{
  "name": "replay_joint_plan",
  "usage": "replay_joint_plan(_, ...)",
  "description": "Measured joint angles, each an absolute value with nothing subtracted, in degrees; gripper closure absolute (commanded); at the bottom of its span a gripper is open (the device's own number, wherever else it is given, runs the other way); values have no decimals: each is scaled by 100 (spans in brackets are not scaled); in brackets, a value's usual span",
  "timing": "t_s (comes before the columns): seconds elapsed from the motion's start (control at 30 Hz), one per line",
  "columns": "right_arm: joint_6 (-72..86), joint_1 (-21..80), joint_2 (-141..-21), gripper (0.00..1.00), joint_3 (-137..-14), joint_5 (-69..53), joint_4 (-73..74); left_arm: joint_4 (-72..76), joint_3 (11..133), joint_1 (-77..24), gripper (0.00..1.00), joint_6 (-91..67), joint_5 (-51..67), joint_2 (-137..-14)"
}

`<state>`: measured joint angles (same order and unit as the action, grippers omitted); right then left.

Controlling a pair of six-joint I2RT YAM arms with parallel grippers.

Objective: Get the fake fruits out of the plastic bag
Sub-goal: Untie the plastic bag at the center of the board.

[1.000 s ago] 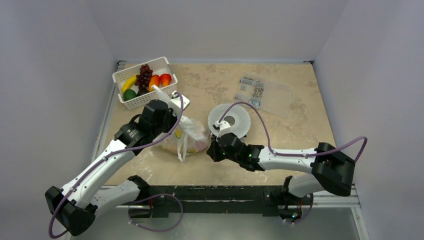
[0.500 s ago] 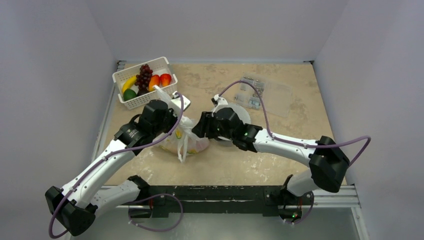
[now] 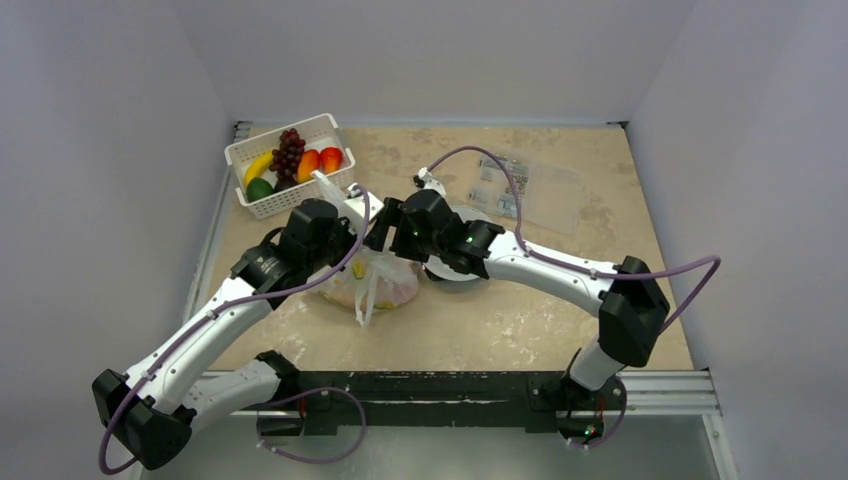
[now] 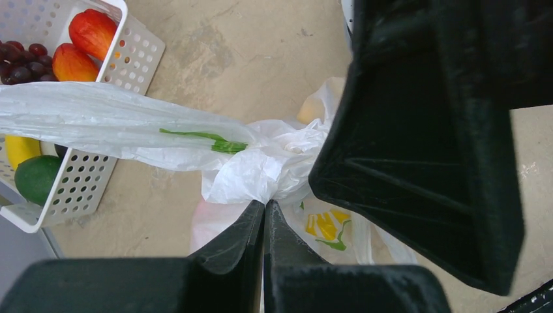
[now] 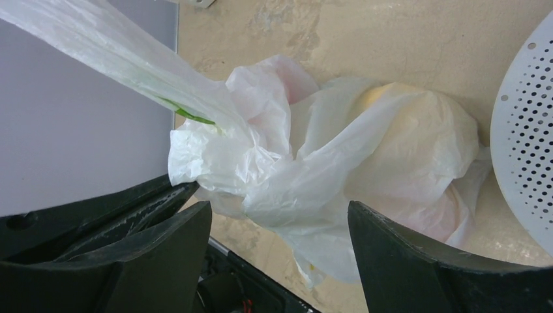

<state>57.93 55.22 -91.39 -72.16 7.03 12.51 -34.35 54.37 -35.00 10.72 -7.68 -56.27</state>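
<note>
The plastic bag lies left of the table's middle, thin, white and crinkled, with a green leaf print. My left gripper is shut on its bunched neck, and one handle loop stretches up toward the basket. Pale yellow and pink shapes of the fake fruits show faintly through the film; which fruits they are I cannot tell. My right gripper is open, its fingers astride the bag's upper folds without pinching them. From above, the right gripper sits close beside the left gripper.
A white slotted basket at the back left holds a banana, dark grapes, red-orange fruits and a green one. A white perforated disc lies right of the bag, partly under the right arm. A clear open compartment box of small parts lies at the back right.
The right arm has risen and moved from the white disc's front left edge to the bag's top, and its jaws have opened. The left gripper has kept its hold and place.
</note>
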Motion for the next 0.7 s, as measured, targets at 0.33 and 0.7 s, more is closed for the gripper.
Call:
replay_joint_plan(0.33, 5959, 5522, -9717, 41, -7467, 757, 1461, -3444, 5437, -3503, 100, 1072, -744, -5625)
replay_joint_plan(0.7, 6193, 5551, -9612, 66, -7129, 644, 1179, -3446, 5437, -3520, 100, 1070, -738, -5625)
